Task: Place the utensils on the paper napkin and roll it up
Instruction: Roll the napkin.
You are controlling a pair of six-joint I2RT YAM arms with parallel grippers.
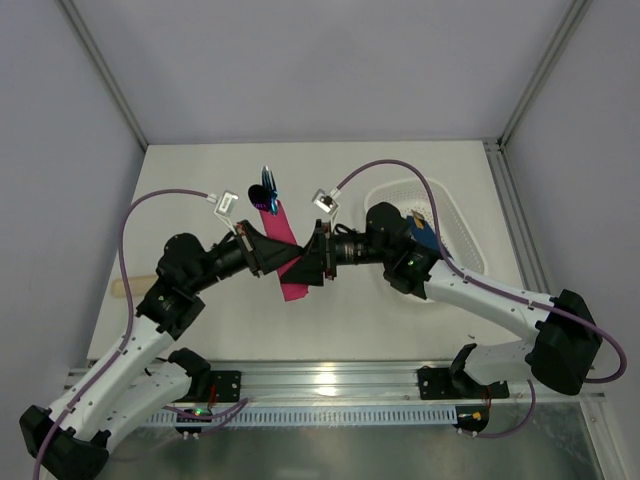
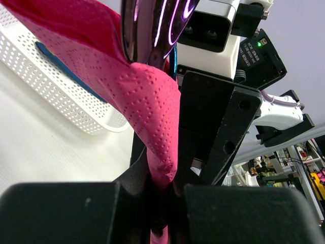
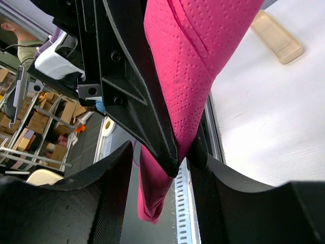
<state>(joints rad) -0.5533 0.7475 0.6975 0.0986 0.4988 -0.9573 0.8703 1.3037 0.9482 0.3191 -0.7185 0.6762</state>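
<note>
Already we have the utensils [image 1: 266, 190] wrapped in the paper napkin [image 1: 293, 288], a loose roll held above the counter [image 1: 200, 180]. Our left tool [image 2: 165, 203] pinches the roll; the right tool [image 3: 162, 183] straddles it, jaws parted. We judge only tightening and setting down remain.

The left gripper [image 2: 160, 192] is pinching a magenta-pink paper napkin [image 2: 147, 101] folding around a glossy dark purple utensil [image 2: 152, 30]; a white perforated basket [image 2: 56, 96] is holding a blue flat strip [image 2: 66, 66].
</note>
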